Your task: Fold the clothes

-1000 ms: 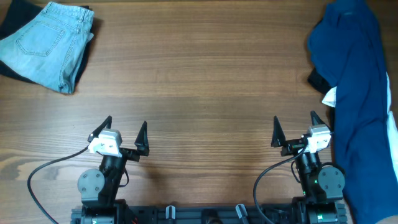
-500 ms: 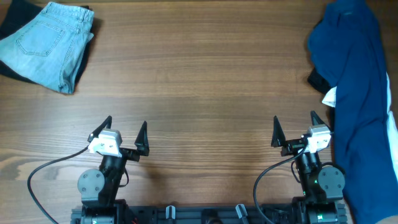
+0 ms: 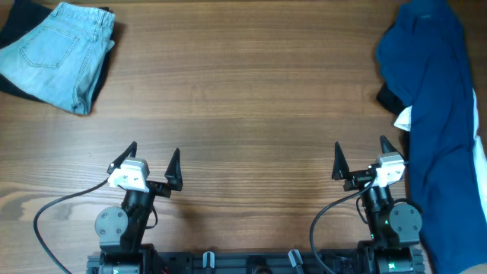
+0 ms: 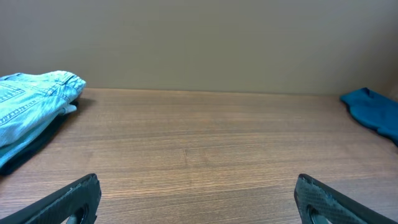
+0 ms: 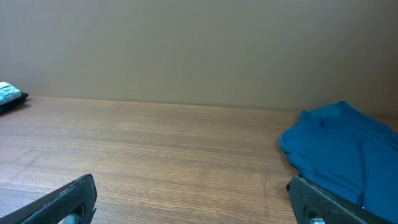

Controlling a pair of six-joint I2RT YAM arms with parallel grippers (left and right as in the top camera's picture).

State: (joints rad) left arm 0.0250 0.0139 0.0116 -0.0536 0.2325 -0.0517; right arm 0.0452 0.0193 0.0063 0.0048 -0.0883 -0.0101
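Shorts (image 3: 57, 53): light-blue denim, at the far left corner of the table (image 3: 243, 99), lying on a dark garment (image 3: 14, 19). They look doubled over into a compact stack, waistband toward the far edge, edges roughly even.

Left claw (image 3: 154, 152): fingers spread wide, nothing between them, low near the robot's base and well apart from the shorts.

Right claw (image 3: 360, 148): likewise wide open and empty, near its base, just beside a rumpled blue garment (image 3: 434, 99) that runs along the right edge.

Judgement: the fold of the shorts appears finished. What is left, if it counts as part of the job, is the blue garment, which lies bunched and unfolded. Neither claw touches any cloth.
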